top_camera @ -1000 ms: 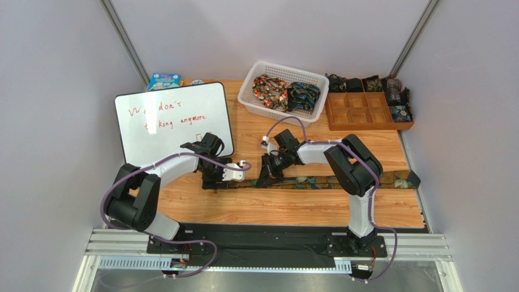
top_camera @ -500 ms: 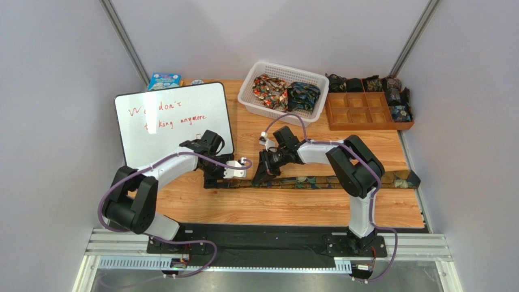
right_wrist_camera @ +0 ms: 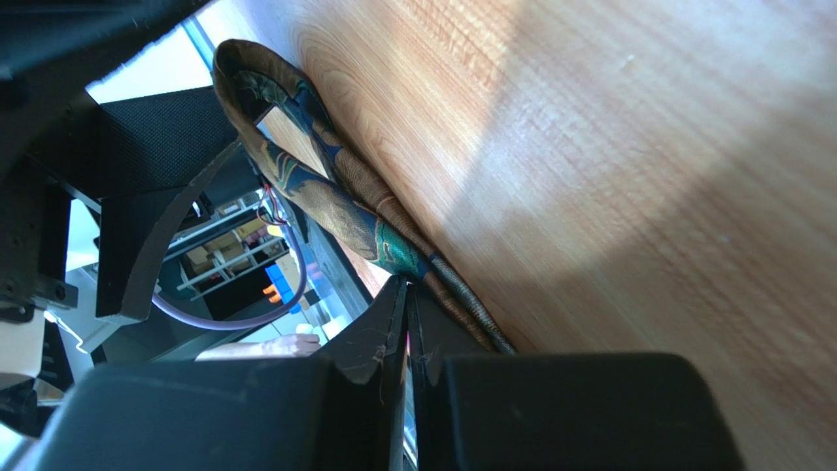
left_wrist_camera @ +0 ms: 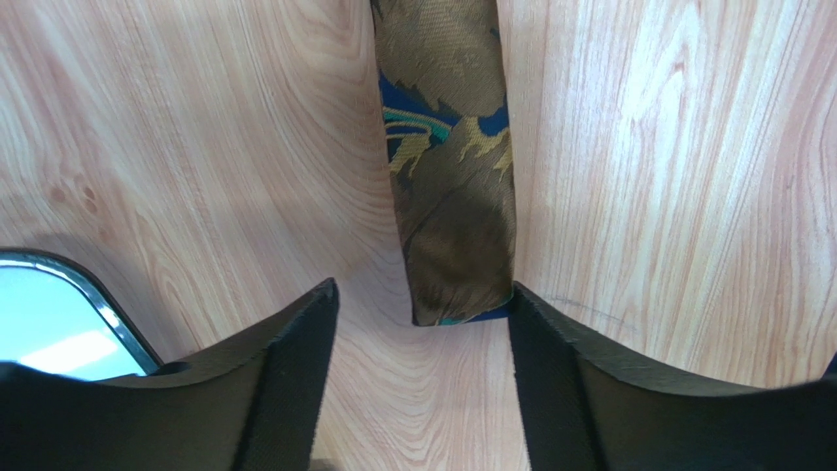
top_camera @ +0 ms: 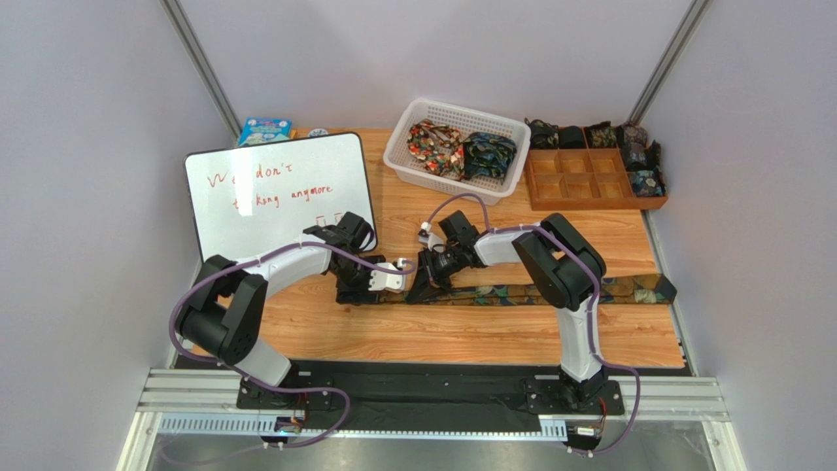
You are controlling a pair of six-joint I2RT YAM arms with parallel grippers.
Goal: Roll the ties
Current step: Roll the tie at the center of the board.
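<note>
Where the table (top_camera: 442,334) runs from centre to its 3 o'clock edge, one tie (top_camera: 550,292) lies flat, wide end near that edge. The left claw (left_wrist_camera: 422,294) stands open, straddling the narrow end, bare wood each side. The right claw (right_wrist_camera: 406,294) is closed on a raised fold.

Left arm (top_camera: 291,263): pale grey-white link shells between chunky black joint housings, lower left of the frame.
Right arm (top_camera: 581,334): same white links and black joints, right of centre.
Cables (top_camera: 175,316): thin, purple, one per arm.
Left fingers (left_wrist_camera: 265,392): matte black, broad, curved.
Right fingers (right_wrist_camera: 550,412): black, blocky.
Base plate (top_camera: 432,388): black.
Rail (top_camera: 432,420): silver, slotted.
</note>
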